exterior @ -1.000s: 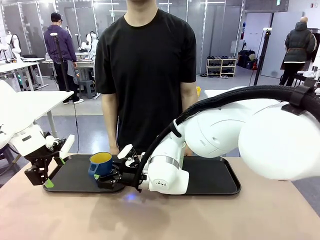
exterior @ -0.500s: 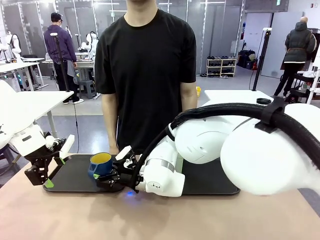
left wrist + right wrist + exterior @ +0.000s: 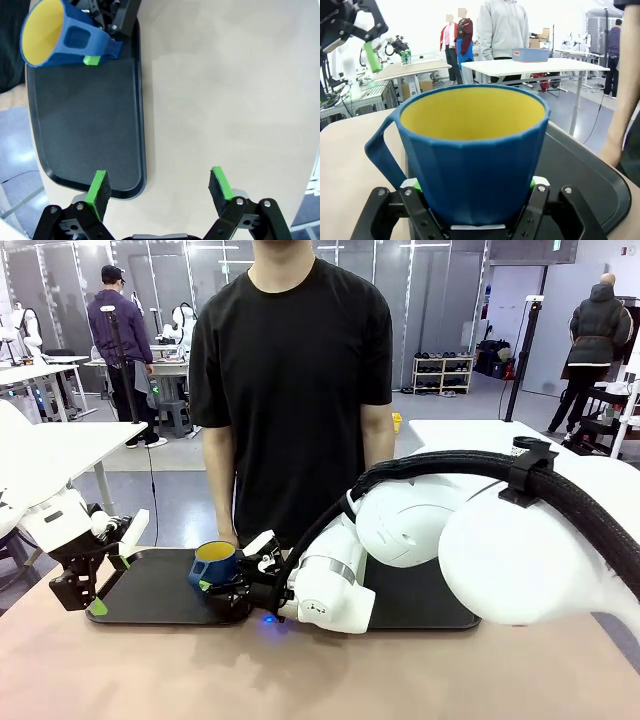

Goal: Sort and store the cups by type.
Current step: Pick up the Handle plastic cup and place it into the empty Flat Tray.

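My right gripper [image 3: 232,585] is clamped on the blue mug [image 3: 214,564] above the black tray [image 3: 150,592]; I should keep it upright and carry it slowly. My left gripper [image 3: 159,190] stands open, empty. Against 1 second ago, the mug sits higher and more right

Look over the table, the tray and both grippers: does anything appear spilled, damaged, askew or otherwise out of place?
Nothing stands out. The right gripper is shut on the blue mug, which is upright, empty and undamaged over the black tray. The left gripper hangs open at the tray's end. No spills show on the table.
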